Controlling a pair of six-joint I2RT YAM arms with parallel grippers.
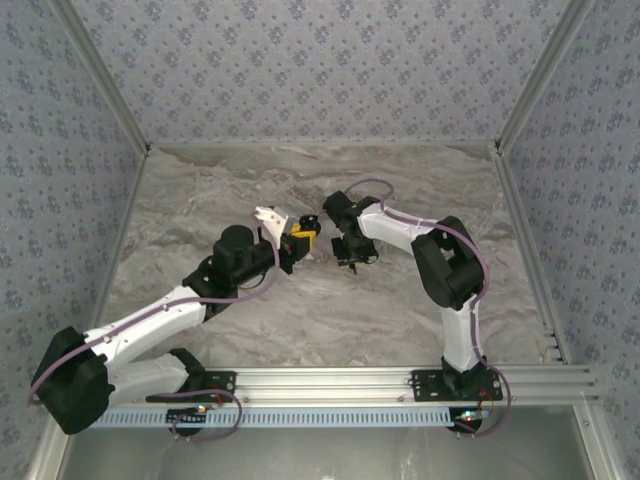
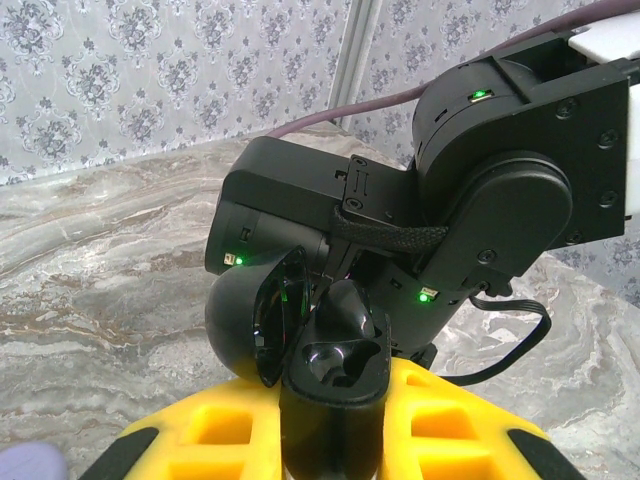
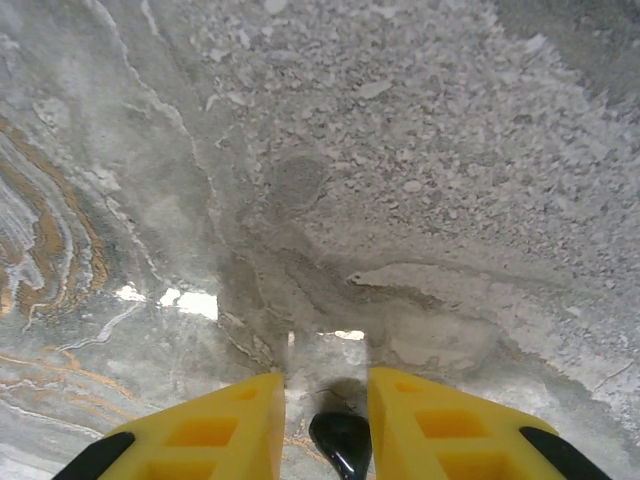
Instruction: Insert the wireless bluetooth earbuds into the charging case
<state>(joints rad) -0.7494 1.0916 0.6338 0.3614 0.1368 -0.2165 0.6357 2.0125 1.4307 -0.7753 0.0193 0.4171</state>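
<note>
My left gripper (image 2: 333, 392) (image 1: 305, 231) is shut on the black charging case (image 2: 335, 420), held upright between its yellow fingers (image 2: 455, 430). The case's lid (image 2: 250, 320) hangs open to the left. Its near socket (image 2: 338, 366) is empty; a glossy rounded piece (image 2: 355, 308), seemingly an earbud, sits at the far socket. My right gripper (image 3: 327, 378) (image 1: 352, 256) points down at the table just right of the case. It is part open around a tiny glossy black earbud (image 3: 342, 445) that lies nearer the right finger; the frame edge cuts off the earbud's lower part.
The right arm's black wrist and link (image 2: 480, 180) loom directly behind the held case, with a cable (image 2: 500, 350) trailing beside them. Marble tabletop (image 1: 330, 310) lies all round, with patterned walls (image 1: 320, 70) at the back and sides. An aluminium rail (image 1: 330, 385) runs along the near edge.
</note>
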